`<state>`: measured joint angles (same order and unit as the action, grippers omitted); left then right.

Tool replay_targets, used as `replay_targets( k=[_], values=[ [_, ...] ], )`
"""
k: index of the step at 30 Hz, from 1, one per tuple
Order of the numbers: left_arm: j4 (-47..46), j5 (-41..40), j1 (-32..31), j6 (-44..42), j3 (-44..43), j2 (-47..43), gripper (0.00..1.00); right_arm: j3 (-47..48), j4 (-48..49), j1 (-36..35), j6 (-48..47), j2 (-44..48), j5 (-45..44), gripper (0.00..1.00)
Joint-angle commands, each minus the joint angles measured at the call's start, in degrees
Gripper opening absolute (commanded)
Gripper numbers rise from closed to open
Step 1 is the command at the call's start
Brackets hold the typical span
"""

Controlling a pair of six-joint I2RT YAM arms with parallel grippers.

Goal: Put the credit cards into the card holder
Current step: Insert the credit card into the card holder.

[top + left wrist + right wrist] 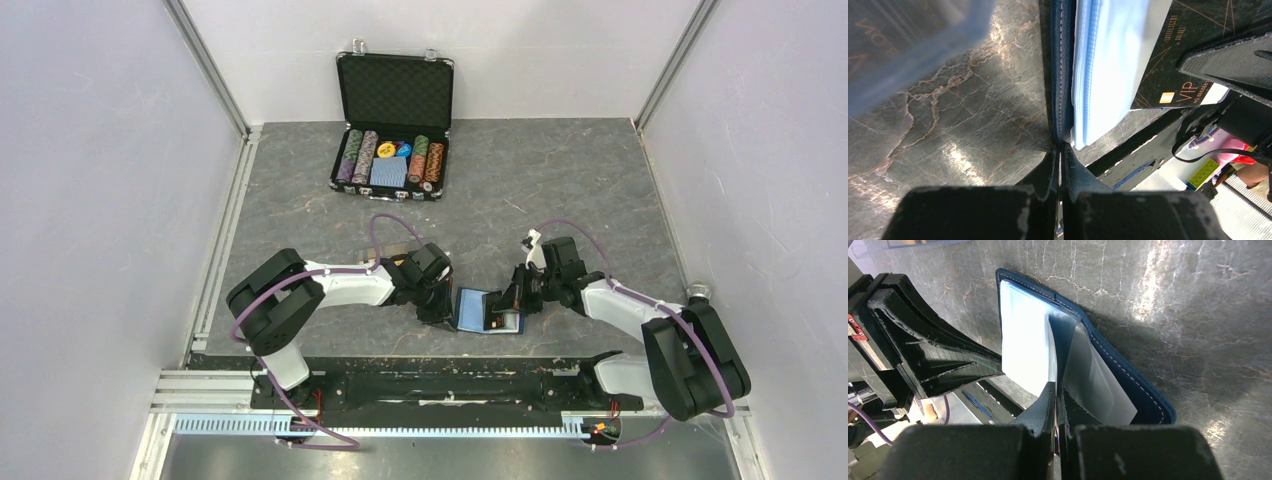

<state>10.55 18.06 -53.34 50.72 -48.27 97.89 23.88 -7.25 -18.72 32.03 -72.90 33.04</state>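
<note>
The navy card holder [470, 308] lies open on the table between my two grippers, its light blue pockets [1108, 60] facing up. My left gripper [1060, 147] is shut, pinching the holder's navy left edge. A dark glossy credit card [1178, 50] with gold lines and "VIP" print leans over the holder's right half. My right gripper [1056, 385] is shut on this card, which shows edge-on between the fingers, its far end at a pocket of the card holder [1023, 340]. How deep it sits is hidden.
A clear plastic tray [908, 40] sits blurred just left of the left gripper. An open black briefcase [392, 160] with poker chips and a blue deck stands at the back. White walls close in both sides.
</note>
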Motion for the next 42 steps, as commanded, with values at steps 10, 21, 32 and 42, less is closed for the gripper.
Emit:
replay_targets(
  k=[10,21,32,42],
  values=[
    [-0.52,-0.67,-1.16,1.13,0.19,2.13,0.02,-5.86,10.3,0.89,3.86,-1.12,-0.68,0.0],
    [-0.61,-0.53,-1.58,1.77,-0.24,1.99,0.02,-9.63,17.06,0.06,6.94,-3.08,2.6,0.03],
    [-0.97,-0.44,-1.66,2.41,-0.26,2.14,0.02,1.47,-3.82,-3.23,-4.07,-2.17,-9.48,0.3],
    [-1.88,-0.09,-1.65,3.06,-0.76,3.01,0.02,7.95,-14.53,-8.02,-7.77,-2.09,-17.16,0.63]
  ],
)
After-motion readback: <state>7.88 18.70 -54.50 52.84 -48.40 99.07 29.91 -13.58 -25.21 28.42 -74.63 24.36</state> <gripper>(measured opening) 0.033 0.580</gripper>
